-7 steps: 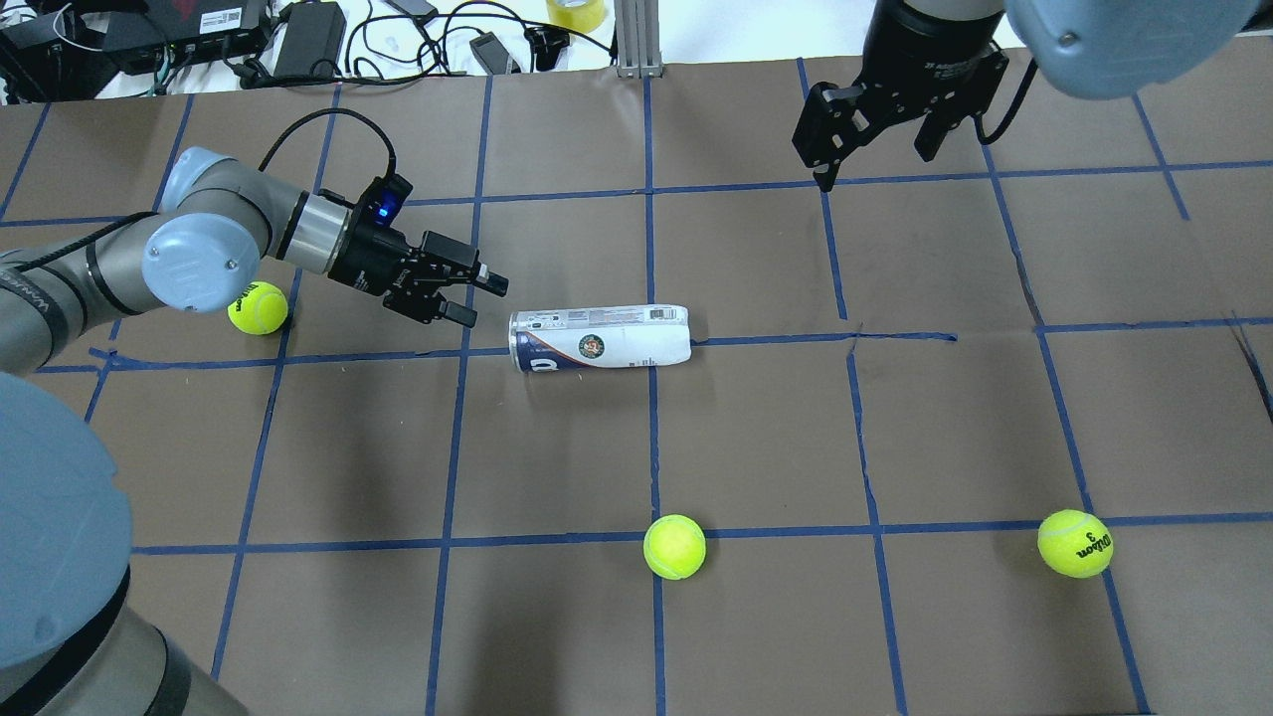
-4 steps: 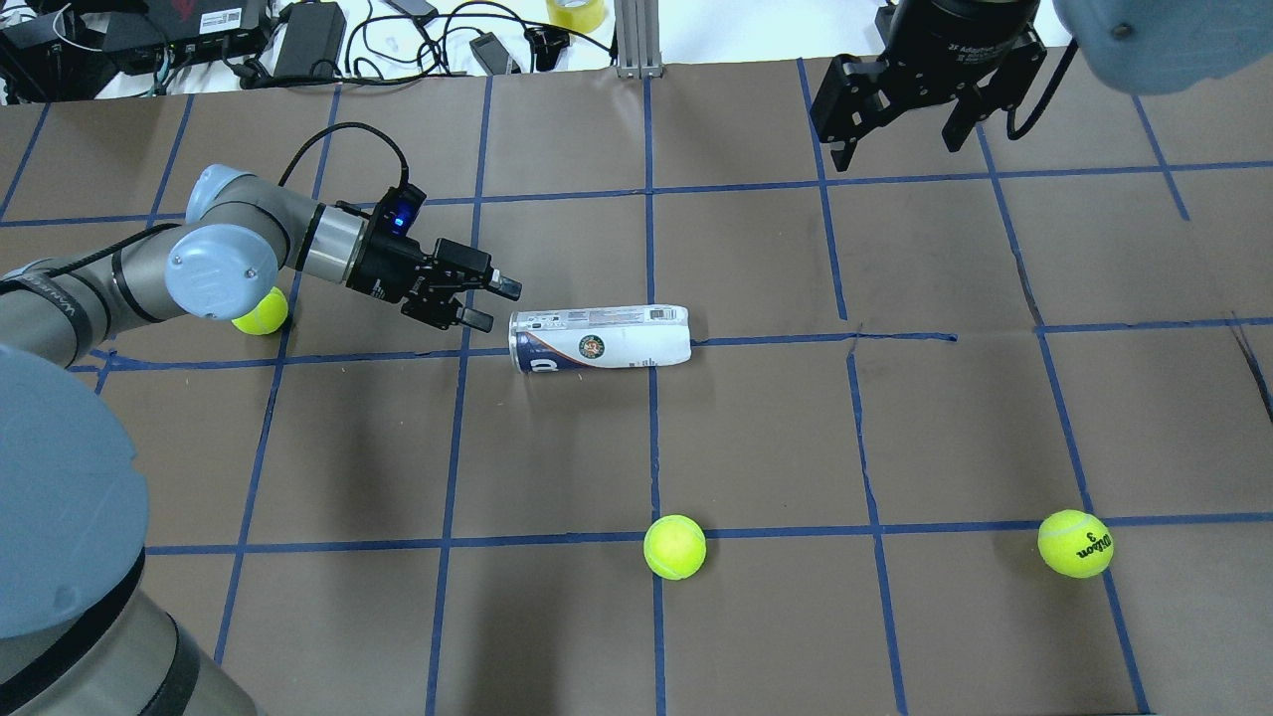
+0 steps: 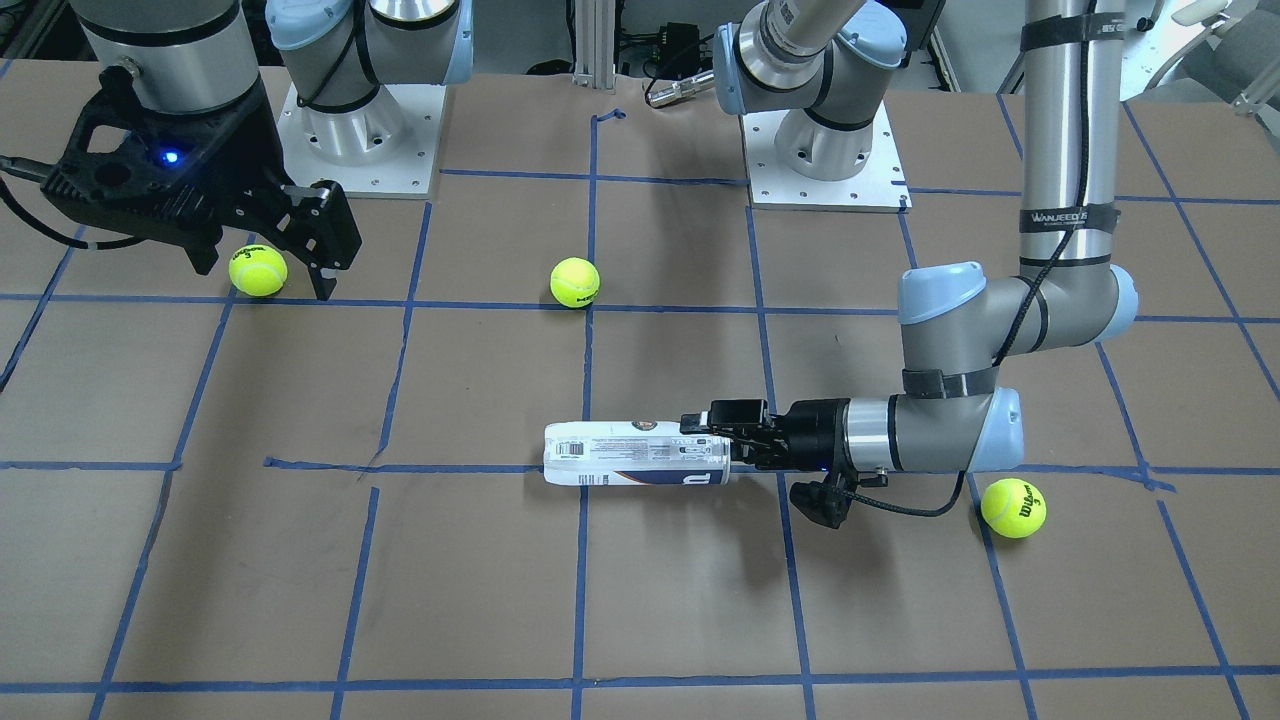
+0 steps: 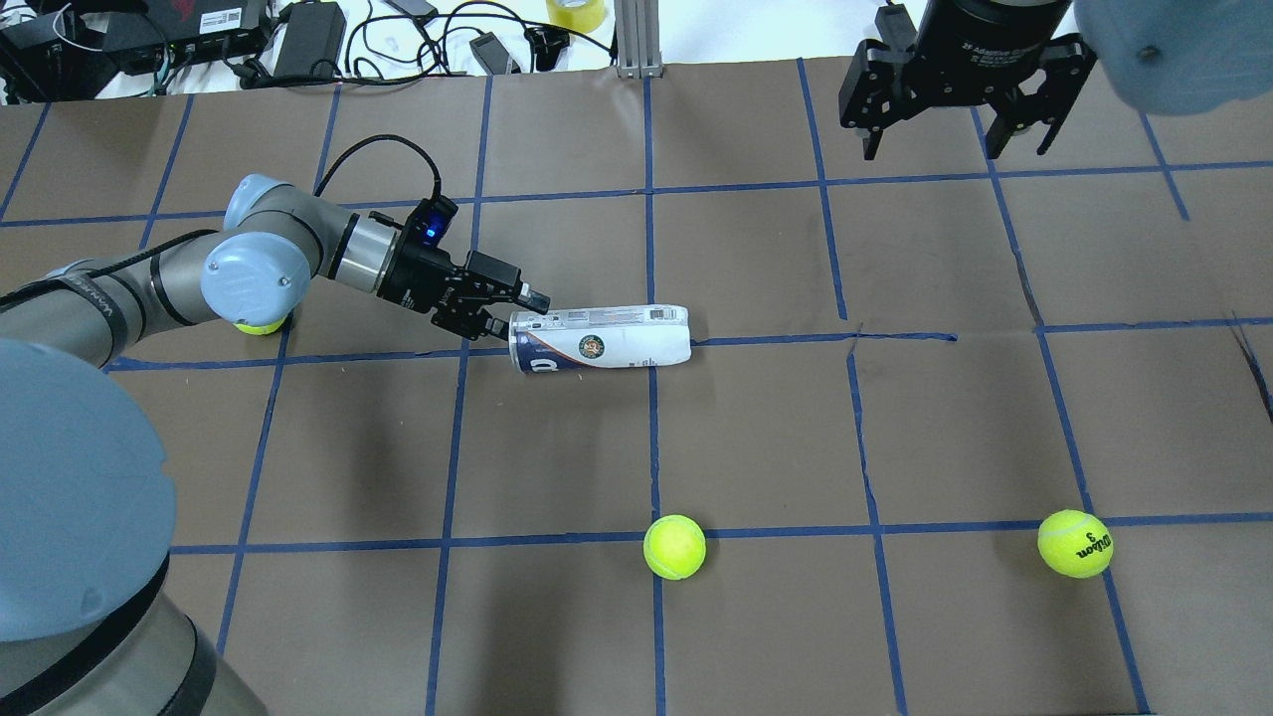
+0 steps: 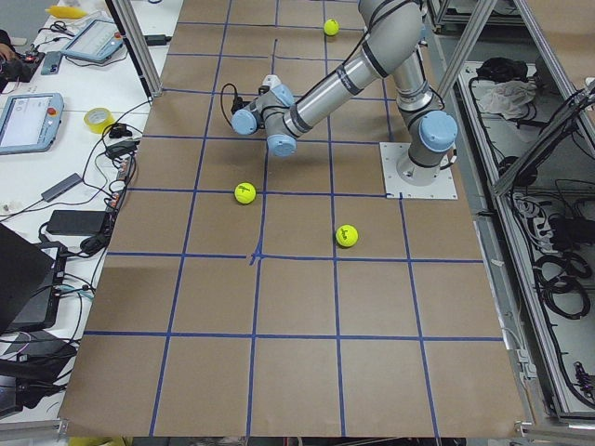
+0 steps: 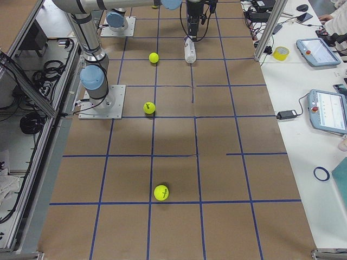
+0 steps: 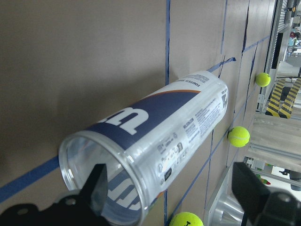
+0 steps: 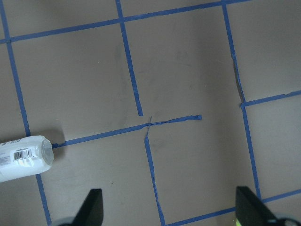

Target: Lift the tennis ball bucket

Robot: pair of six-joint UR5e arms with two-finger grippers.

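Note:
The tennis ball bucket (image 4: 602,338), a clear can with a white and navy label, lies on its side mid-table with its open end toward my left arm. It also shows in the front view (image 3: 635,454), the left wrist view (image 7: 155,141) and the right wrist view (image 8: 23,157). My left gripper (image 4: 512,312) is open at that end. In the left wrist view one finger (image 7: 98,186) sits at the open mouth and the other (image 7: 251,193) is outside the wall. My right gripper (image 4: 955,139) is open and empty, high over the far right.
Three yellow-green tennis balls lie loose: one near the front middle (image 4: 674,546), one at the front right (image 4: 1074,543), one mostly hidden under my left arm (image 4: 261,324). Cables, power bricks and a tape roll (image 4: 575,12) lie beyond the table's far edge.
My left gripper has moved right along the table, from a gap short of the can to its open end. My right gripper has drifted right and farther back.

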